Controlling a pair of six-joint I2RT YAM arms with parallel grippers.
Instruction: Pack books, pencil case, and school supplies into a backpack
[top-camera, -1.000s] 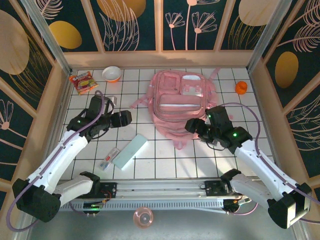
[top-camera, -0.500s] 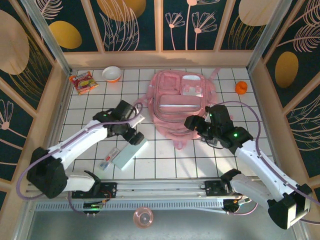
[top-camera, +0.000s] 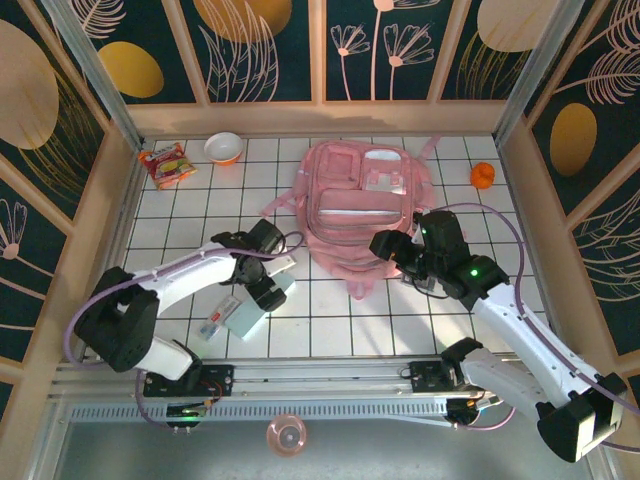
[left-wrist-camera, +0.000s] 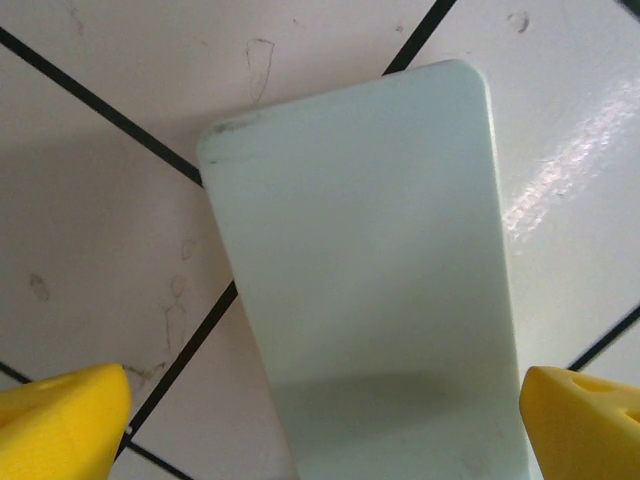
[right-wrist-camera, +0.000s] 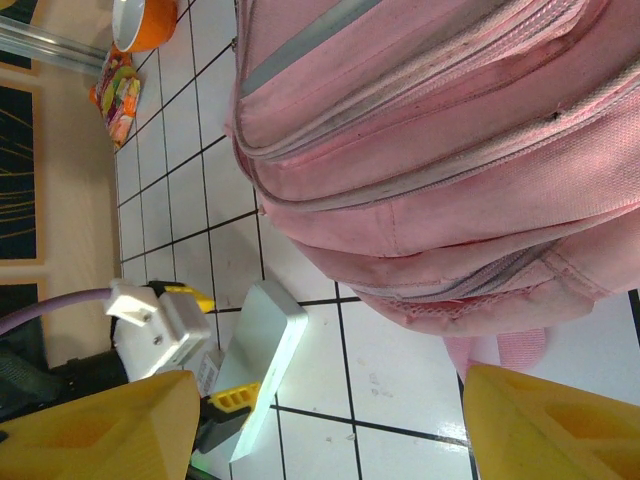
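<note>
Hovering over the pencil case (left-wrist-camera: 360, 270), left pincer (left-wrist-camera: 322, 420) gapes wide (case end between its fingertips (left-wrist-camera: 60, 425)); right pincer (right-wrist-camera: 325, 430) also apart.

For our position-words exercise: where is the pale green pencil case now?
Top view: the pencil case lies left of centre on the table, beside the clear packet, under the open left gripper, left of the backpack.

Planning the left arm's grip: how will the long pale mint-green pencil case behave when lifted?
The long, flat, pale mint-green pencil case probably stays stiff: its edges look straight and boxy. Its smooth face may slip in the open left gripper, which straddles it. Lying flat on the white tiled table, it should slide, not roll.
</note>
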